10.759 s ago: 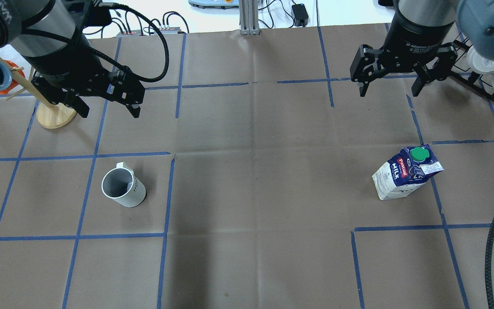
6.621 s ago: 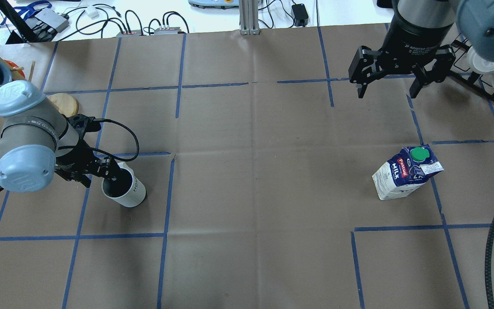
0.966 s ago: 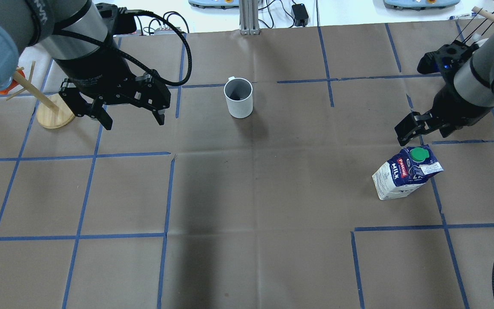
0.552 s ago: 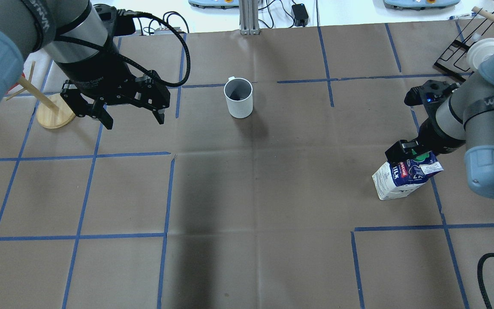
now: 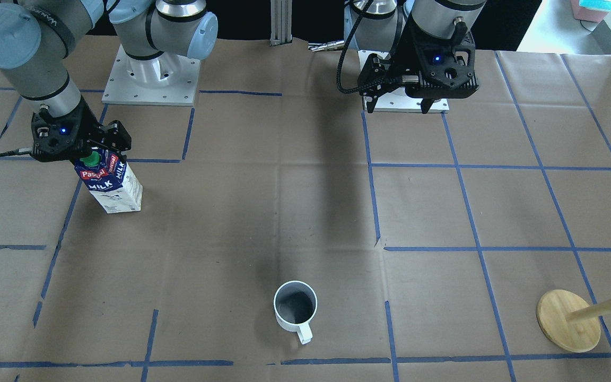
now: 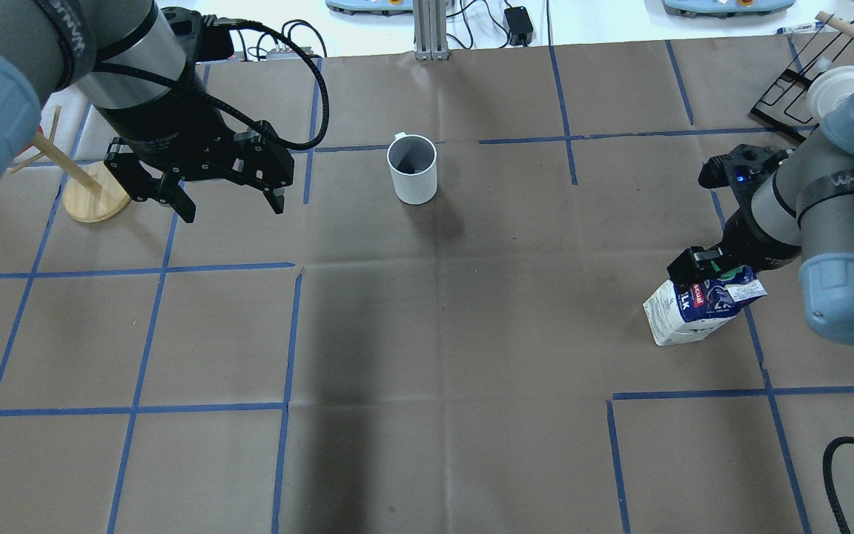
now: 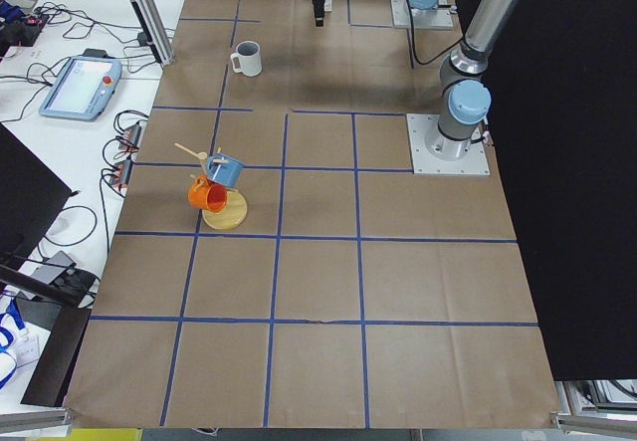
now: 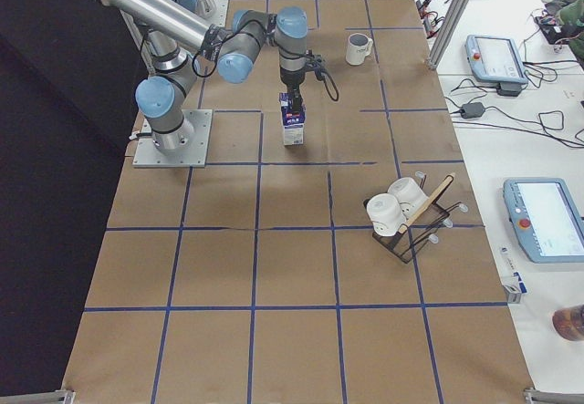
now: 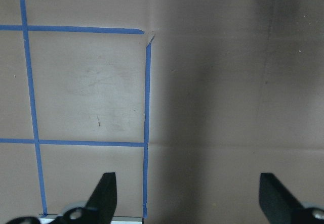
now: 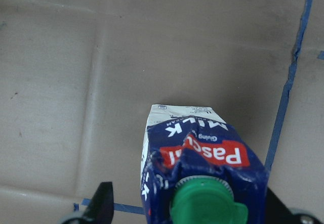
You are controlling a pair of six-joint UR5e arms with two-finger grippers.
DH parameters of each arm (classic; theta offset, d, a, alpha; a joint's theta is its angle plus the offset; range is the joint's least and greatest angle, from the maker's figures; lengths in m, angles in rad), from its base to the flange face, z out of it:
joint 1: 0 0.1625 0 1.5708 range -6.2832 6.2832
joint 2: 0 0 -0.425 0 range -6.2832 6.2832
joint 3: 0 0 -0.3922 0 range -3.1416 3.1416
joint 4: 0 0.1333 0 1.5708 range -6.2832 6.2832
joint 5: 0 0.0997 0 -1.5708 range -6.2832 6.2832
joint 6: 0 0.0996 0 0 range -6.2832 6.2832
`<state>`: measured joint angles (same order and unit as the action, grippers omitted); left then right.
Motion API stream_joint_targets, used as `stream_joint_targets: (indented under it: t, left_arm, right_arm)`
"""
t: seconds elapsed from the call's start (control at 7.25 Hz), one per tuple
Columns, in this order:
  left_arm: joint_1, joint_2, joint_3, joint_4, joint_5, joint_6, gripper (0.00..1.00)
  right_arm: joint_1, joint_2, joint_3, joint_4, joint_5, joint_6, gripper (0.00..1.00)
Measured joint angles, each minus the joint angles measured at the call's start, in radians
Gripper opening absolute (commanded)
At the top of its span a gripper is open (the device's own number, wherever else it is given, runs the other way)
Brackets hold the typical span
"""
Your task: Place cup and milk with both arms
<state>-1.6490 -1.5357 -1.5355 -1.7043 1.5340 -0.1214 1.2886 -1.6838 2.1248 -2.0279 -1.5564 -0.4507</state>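
Milk [image 6: 694, 315], standing at the right of the overhead frame, now has the right gripper [image 6: 712, 268] lowered over its top, spread to either side and not yet pinching. Earlier it hung clear behind. Cup [image 6: 412, 169] sits upper centre, apparently placed; left gripper [image 6: 233, 211] hovers spread and empty.

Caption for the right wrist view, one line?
Open right gripper straddles the green-capped top of the upright milk carton, not yet closed.

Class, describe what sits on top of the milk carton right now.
A round green cap tops the milk carton. The right gripper hangs over it, fingers open either side. From overhead it covers part of the cap.
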Motion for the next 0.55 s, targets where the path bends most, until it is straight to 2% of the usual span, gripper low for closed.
stream_joint_targets:
  t: [0.41, 0.55]
  left_arm:
    - [0.0, 0.0, 0.0, 0.0, 0.0, 0.0, 1.0]
    - [0.0, 0.0, 0.0, 0.0, 0.0, 0.0, 1.0]
  right_arm:
    - [0.0, -0.002, -0.021, 0.011, -0.006, 0.013, 0.39]
    - [0.002, -0.005, -0.062, 0.055, -0.014, 0.03, 0.39]
